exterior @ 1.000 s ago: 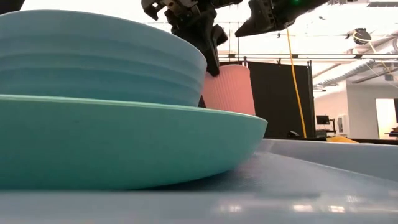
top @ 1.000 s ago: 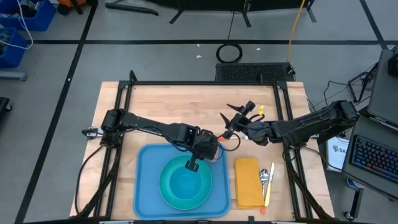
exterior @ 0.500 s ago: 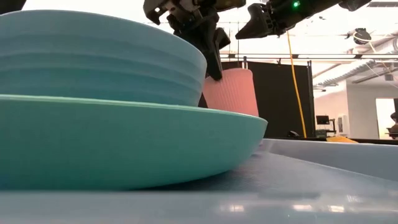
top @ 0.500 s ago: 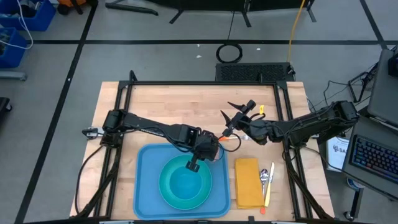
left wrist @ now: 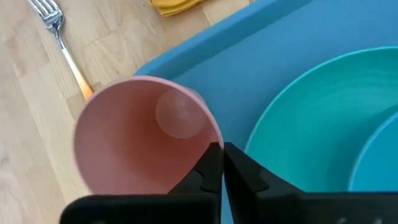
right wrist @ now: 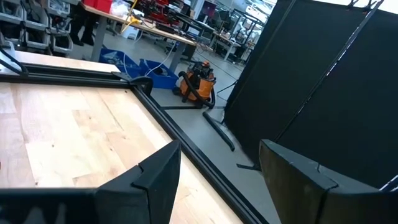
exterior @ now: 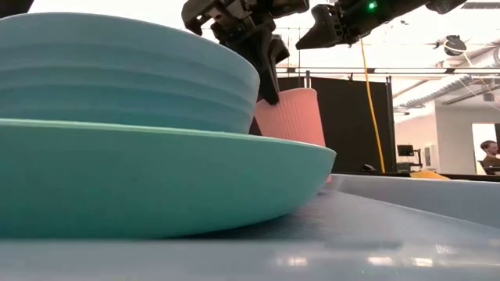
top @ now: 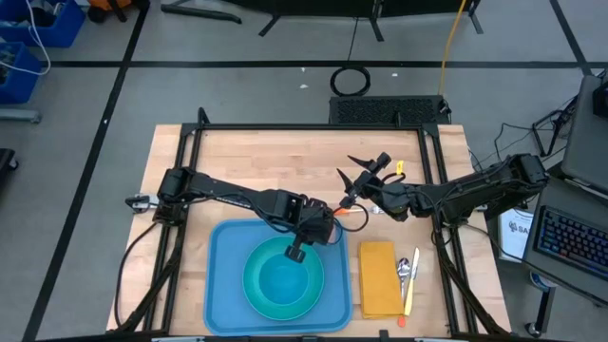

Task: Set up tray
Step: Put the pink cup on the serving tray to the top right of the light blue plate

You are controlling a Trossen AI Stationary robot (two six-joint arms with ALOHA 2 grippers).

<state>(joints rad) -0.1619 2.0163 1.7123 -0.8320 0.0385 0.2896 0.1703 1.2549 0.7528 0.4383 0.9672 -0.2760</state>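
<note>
Tray (top: 220, 285): flat on the wooden surface (top: 275, 161), at 6 o'clock of the surface, slightly toward 7. Blue, rectangular, raised rim.

Plate (top: 254, 285): teal, round, resting inside the tray, centred. Bowl (top: 285, 280): lighter blue-teal, sitting on the plate.

Left gripper (top: 321, 226): at the tray's 1 o'clock corner, reached in from 9 o'clock. Fingers (left wrist: 211, 168) pinching the rim of the pink cup (left wrist: 140, 134), one finger inside the wall, one outside, pressed nearly together on it. Cup tilted in the low view (exterior: 291, 115), seen behind the plate and bowl; contact between cup base and tray not determinable. Cup mouth open toward the wrist camera, cup positioned over the tray's corner edge.

Right gripper (top: 359, 180): above the bare surface at 1 o'clock of the tray, apart from the cup. Fingers (right wrist: 155, 177) spread wide, holding nothing.

Napkin (top: 379, 277): yellow-orange, folded, lying on the surface just beside the tray at 3 o'clock.
Spoon (top: 404, 272) and knife (top: 412, 285): side by side at 3 o'clock of the napkin.
Fork (left wrist: 62, 43): orange handle, lying on the surface near the tray's corner, beside the cup.
</note>
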